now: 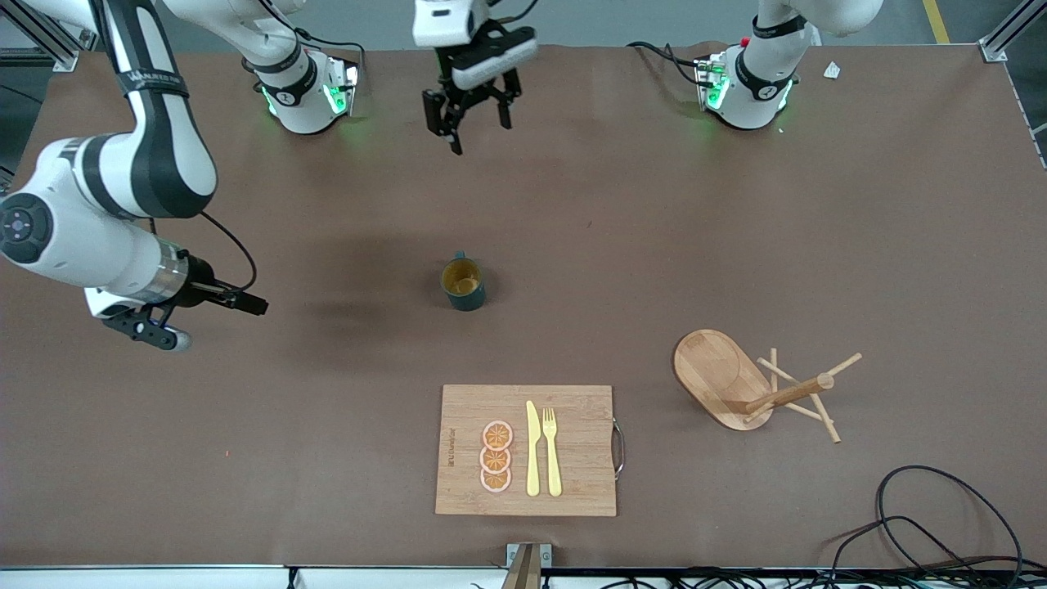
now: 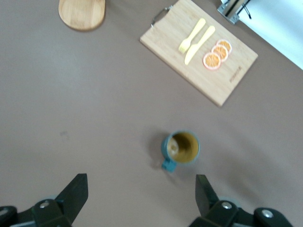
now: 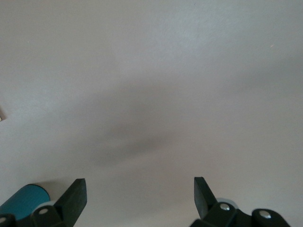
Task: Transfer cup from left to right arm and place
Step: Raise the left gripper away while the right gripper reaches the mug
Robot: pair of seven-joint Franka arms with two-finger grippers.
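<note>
The cup (image 1: 464, 284), dark teal with a mustard-yellow inside, stands upright on the brown table near its middle, and no gripper holds it. In the left wrist view the cup (image 2: 181, 149) shows with its handle turned toward my left gripper. My left gripper (image 1: 478, 131) (image 2: 142, 184) is open and empty, high over the table between the two bases. My right gripper (image 1: 217, 321) (image 3: 139, 184) is open and empty, up over the table toward the right arm's end, beside the cup and well apart from it. A teal rounded shape (image 3: 23, 201) beside one right finger looks like the cup's side.
A wooden cutting board (image 1: 572, 409) (image 2: 170, 33) lies nearer to the front camera than the cup, with orange slices (image 1: 496, 456), a yellow knife and a fork on it. An upright wooden rack (image 1: 720, 376) (image 2: 81, 12) lies toward the left arm's end. Black cables (image 1: 924, 523) lie at the near corner.
</note>
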